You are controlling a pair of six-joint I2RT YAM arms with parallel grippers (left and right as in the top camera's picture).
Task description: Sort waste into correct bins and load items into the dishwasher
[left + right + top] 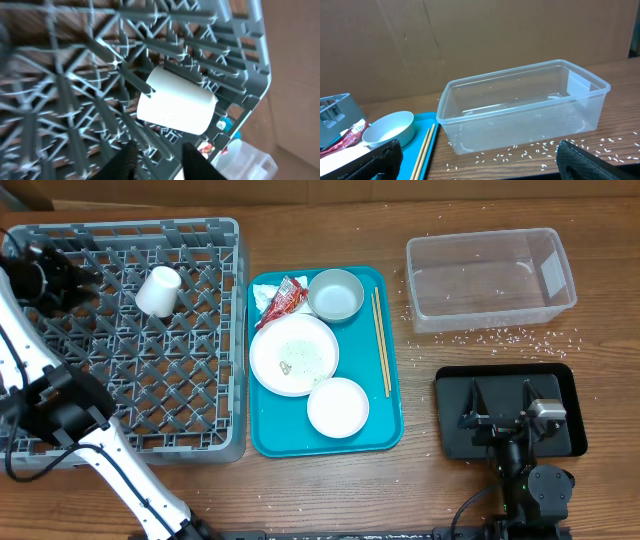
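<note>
- Cup (pixel 158 290): small, white, lying tilted on its side among the pegs of the rack (pixel 241 340), left of the tray (pixel 390 425). Judged light, rigid and smooth-walled, so liable to roll or slip. Best taken across the wall near the rim, or with one finger inside the mouth.
- Left gripper (pixel 157 162): over the rack, just short of the cup. Jaws stand a modest way apart with only lattice between them; the cup is free.
- Plate (pixel 258 356): on the tray, centre-left, with a few grains on its face. Judged the heaviest piece, stiff and breakable. It lies flat, so the rim is the only purchase.
- White bowl (pixel 338 407): on the tray, near side, just beside the plate. Shallow and rigid; pinch the rim.
- Grey bowl (pixel 335 295): on the tray, far side. Deeper wall; take it one finger in, one out.
- Wrapper (pixel 287 295) and napkin (pixel 261 298): far-left corner of the tray, touching. Both soft, near weightless and crushable; pinch anywhere.
- Chopsticks (pixel 381 340): along the tray's right edge.
- Rice (pixel 500 337): loose grains on the table right of the tray, around the tub (pixel 490 315). Too fine to pinch singly.
- Black tray (pixel 572 415): right of the tray, near side.
- Right gripper (pixel 505 417): above the black tray, jaws spread wide, holding nothing.
</note>
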